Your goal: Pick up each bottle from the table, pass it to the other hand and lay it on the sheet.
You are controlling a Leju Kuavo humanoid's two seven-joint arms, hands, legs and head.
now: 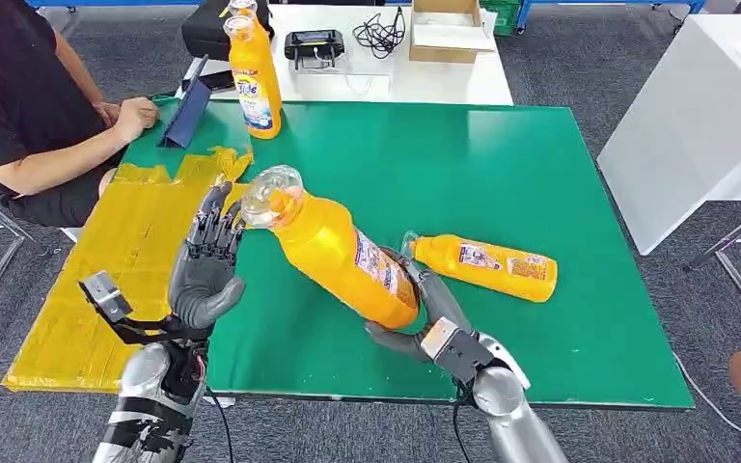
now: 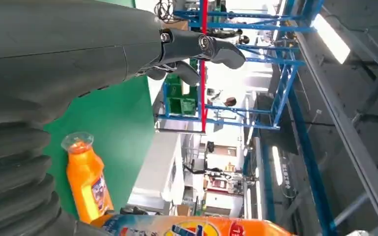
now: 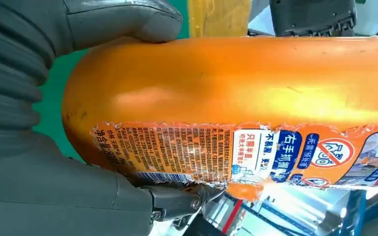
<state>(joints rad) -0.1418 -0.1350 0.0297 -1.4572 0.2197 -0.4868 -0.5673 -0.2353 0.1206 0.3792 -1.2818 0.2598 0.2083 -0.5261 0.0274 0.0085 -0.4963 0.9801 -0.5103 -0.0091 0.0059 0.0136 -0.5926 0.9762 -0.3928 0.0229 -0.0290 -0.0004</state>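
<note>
Bottle (image 1: 343, 253), orange with a clear cap, is raised above the green surface (image 1: 502, 174), tilted, cap toward the left robot hand (image 1: 207, 265). The right robot hand (image 1: 425, 313) grips its base end. The left robot hand is raised with fingers spread, holding nothing, fingertips just beside the cap. A second bottle (image 1: 487, 267) lies flat on the surface. A third bottle (image 1: 254, 77) stands upright at the far edge. The yellow sheet (image 1: 116, 270) lies left.

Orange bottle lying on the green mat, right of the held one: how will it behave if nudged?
The lying bottle rests on its rounded side, so it probably rolls. Glossy plastic looks slippery, likely stiff. On the flat green mat nothing beside it would stop a roll.
</note>
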